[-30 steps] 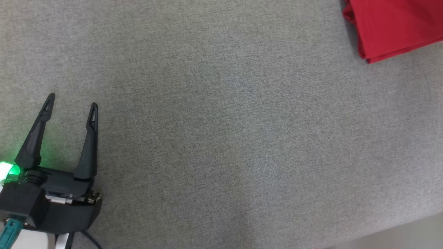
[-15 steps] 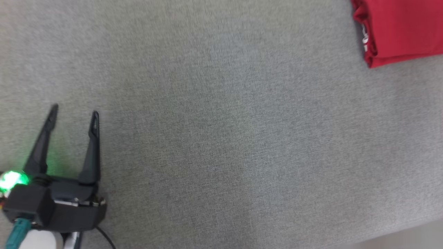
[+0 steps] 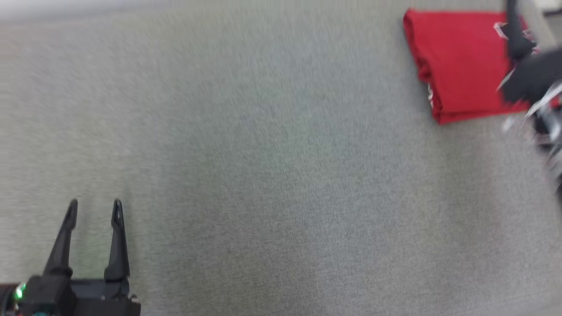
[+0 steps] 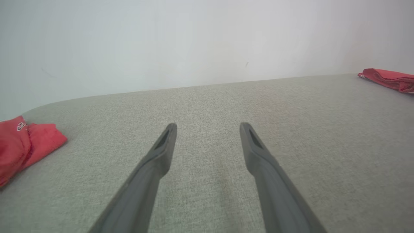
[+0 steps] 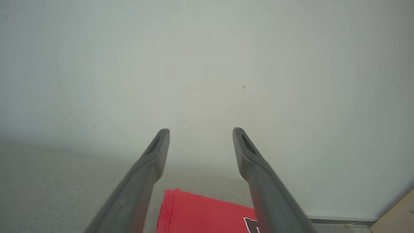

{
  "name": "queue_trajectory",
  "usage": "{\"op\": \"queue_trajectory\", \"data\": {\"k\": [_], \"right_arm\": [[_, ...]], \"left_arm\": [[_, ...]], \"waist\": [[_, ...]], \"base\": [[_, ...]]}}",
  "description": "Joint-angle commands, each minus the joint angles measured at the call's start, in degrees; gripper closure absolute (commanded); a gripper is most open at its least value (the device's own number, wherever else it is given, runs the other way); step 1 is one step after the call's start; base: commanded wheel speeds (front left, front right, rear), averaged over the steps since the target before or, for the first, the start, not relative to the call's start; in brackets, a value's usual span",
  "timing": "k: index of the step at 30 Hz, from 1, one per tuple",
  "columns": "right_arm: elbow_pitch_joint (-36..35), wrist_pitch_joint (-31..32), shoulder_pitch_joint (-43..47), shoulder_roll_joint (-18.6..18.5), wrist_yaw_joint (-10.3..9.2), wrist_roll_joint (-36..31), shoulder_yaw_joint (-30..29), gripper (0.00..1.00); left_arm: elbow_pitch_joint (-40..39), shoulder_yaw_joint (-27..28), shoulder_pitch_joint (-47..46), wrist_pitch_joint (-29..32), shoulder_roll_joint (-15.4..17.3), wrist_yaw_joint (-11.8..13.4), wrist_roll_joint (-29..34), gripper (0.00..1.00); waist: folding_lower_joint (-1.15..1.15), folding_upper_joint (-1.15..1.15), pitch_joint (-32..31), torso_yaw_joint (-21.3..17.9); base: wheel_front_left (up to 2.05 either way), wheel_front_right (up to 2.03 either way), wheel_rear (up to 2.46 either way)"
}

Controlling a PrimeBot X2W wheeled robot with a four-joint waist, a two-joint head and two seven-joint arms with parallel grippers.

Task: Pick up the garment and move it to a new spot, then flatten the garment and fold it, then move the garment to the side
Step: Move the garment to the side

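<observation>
Far right on the worktop point(image 3: 281, 175), the garment point(image 3: 456, 66) is lying folded aside (little seems left), left end effector point(image 3: 95, 204) and right end effector point(image 5: 200, 130) both gaping empty.

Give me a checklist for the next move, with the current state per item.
1. Garment folded, on the right side of the grey surface: ok.
2. Right end effector open, nothing in it: ok.
3. Right end effector clear of the garment: ok, it is well above it.
4. Left end effector open, empty, over bare surface: ok.
5. Second red cloth near the left arm folded: not ok, looks bunched.
</observation>
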Motion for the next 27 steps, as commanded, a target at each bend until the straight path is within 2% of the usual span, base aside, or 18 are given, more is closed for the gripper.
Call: {"op": "queue_trajectory", "data": {"k": [1,9,13,27], "right_arm": [[-1.29,0.03,3.18,0.67,-0.16,-0.81,-1.16,0.00],[-11.13,0.01,20.53,5.48,-0.16,-3.91,-8.58,0.00],[-16.45,0.30,30.56,9.45,-0.16,-5.03,-11.76,0.00],[-27.34,2.71,48.98,17.16,-0.16,-6.41,-16.11,0.00]], "left_arm": [[-0.10,0.25,1.54,-0.26,-0.55,0.13,-0.12,0.00],[0.23,1.00,4.85,-0.24,-2.67,-0.09,0.44,0.00],[1.03,1.58,5.59,-0.24,-3.45,-0.63,0.58,0.00],[2.94,3.31,8.72,-0.24,-5.03,-1.06,0.58,0.00]], "waist": [[0.01,0.00,-6.43,2.31],[0.01,0.00,-11.54,5.25],[0.01,0.00,-13.69,6.57],[0.01,0.00,-18.54,8.38]], "base": [[0.00,0.00,0.00],[0.00,0.00,0.00],[0.00,0.00,0.00],[0.00,0.00,0.00]]}}
